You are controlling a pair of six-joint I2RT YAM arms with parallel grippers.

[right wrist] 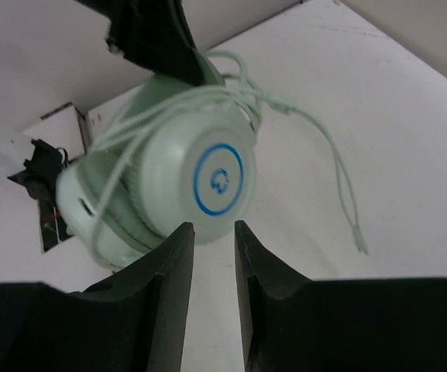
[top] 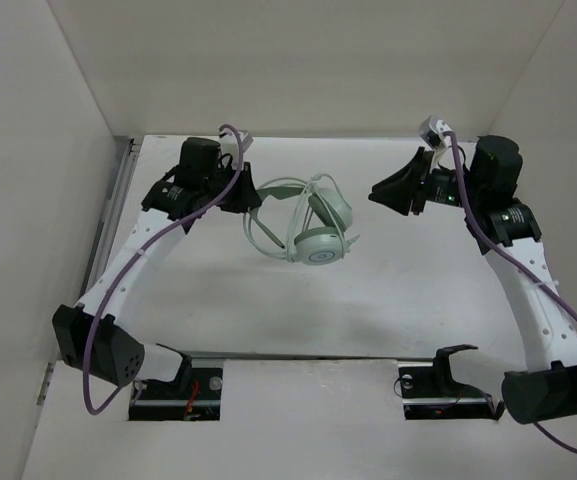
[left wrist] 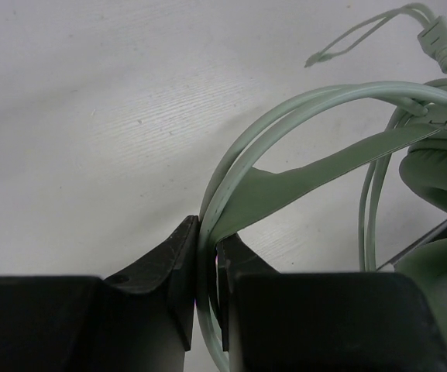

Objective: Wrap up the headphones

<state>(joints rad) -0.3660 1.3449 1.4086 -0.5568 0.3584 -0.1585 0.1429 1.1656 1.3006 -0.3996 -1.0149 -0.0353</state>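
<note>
Your left end effector [left wrist: 208,242] clenched the headphones [top: 320,240] by the headband [left wrist: 308,174]; your right end effector [right wrist: 214,234] hung released, empty, near an earcup [right wrist: 217,177].

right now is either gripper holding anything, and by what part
The left gripper is shut on the headphones, clamping the thin curved headband. The right gripper holds nothing.

White arms [top: 133,255], black joints [top: 103,345], purple cables [top: 89,370]
</note>
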